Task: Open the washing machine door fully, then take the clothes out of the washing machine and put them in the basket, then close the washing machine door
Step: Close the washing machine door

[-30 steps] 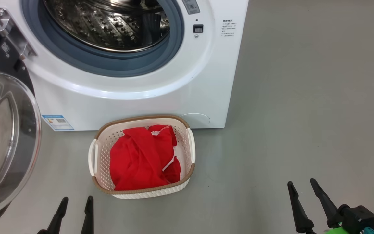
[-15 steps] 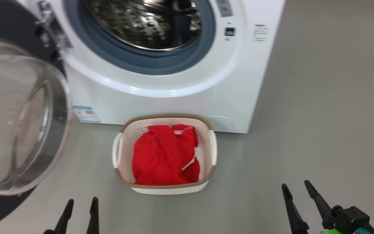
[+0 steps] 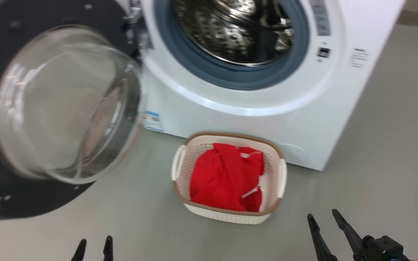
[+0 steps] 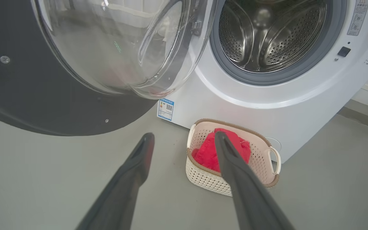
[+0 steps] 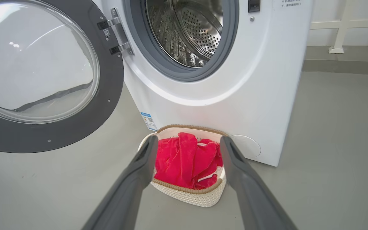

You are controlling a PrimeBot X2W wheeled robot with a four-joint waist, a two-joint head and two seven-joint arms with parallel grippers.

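Observation:
The washing machine [image 3: 267, 108] stands ahead with its steel drum [image 3: 238, 32] showing no clothes. Its door [image 3: 64, 108] hangs wide open on the left, the glass bowl bulging toward me; it also shows in the left wrist view [image 4: 117, 44] and right wrist view [image 5: 37, 70]. The red clothes [image 3: 227, 177] lie in the cream basket [image 3: 227, 214] on the floor before the machine. My left gripper [image 3: 93, 245] is open at the bottom edge, near the door. My right gripper [image 3: 325, 221] is open at the lower right, apart from the basket. Both hold nothing.
Grey floor [image 3: 394, 145] spreads around the machine and basket. A white wall base with a pipe [image 5: 337, 35] runs behind the machine on its right side. The open door's black rim [image 3: 20, 203] reaches low over the floor at my left.
The head camera has turned left, so the machine, door and basket sit further right in the picture. Both grippers stay open low in the view.

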